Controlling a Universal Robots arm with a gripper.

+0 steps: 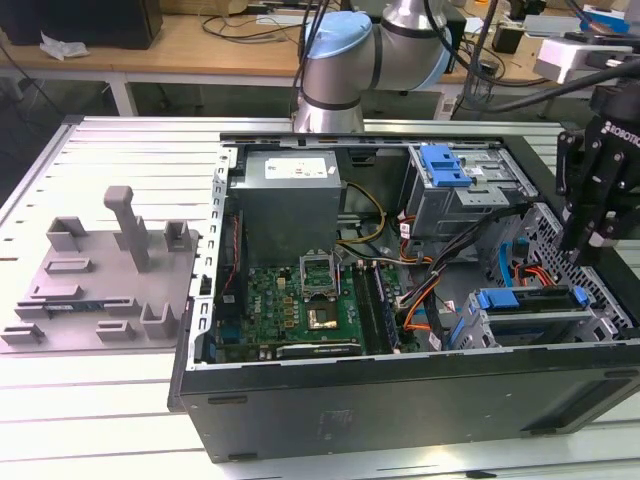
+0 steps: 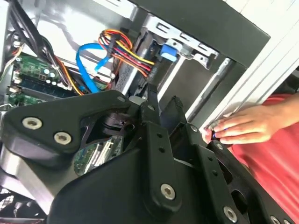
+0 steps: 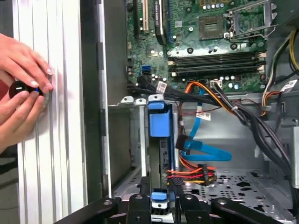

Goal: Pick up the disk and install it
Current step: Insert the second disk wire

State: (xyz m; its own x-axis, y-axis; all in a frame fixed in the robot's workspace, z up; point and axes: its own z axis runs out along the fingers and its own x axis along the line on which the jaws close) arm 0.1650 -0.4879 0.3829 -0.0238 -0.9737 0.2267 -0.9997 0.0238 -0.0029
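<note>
Counter (image 1: pixel 110 150): grey slatted metal, carrying the open computer case (image 1: pixel 400 400).
Room: cluttered wooden workbench (image 1: pixel 200 45) behind.
My end effector (image 3: pixel 159 198): narrow and clear of the disk (image 3: pixel 159 193) bracket.

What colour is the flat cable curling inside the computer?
Bright blue. The flat cable shows best in the first wrist view.
</note>
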